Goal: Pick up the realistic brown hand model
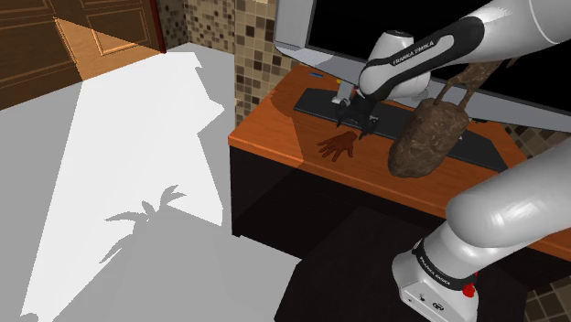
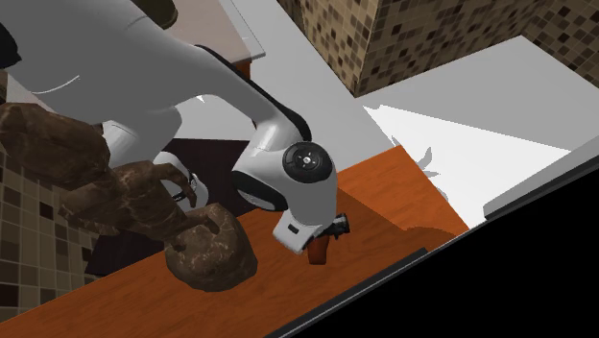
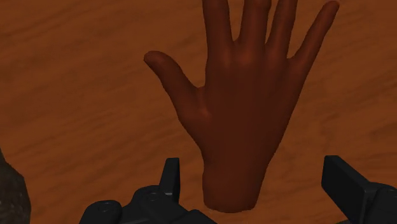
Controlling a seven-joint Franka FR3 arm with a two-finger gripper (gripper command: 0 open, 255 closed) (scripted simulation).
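Hand (image 3: 253, 177) hovers open over brown hand model (image 3: 245, 108) lying flat on counter (image 3: 76, 95); gripping and lifting not yet done.

"FRANKA EMIKA", white letters, on arm (image 1: 423, 50) dark band, shoulder view.

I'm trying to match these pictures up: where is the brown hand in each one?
Shoulder view: hand model lies on the desk, near the middle.
Second exterior view: hand model mid-picture, mostly hidden under the arm.
Wrist view: hand model between the gripper's open fingers.
Shared landmark: the lumpy brown rock.
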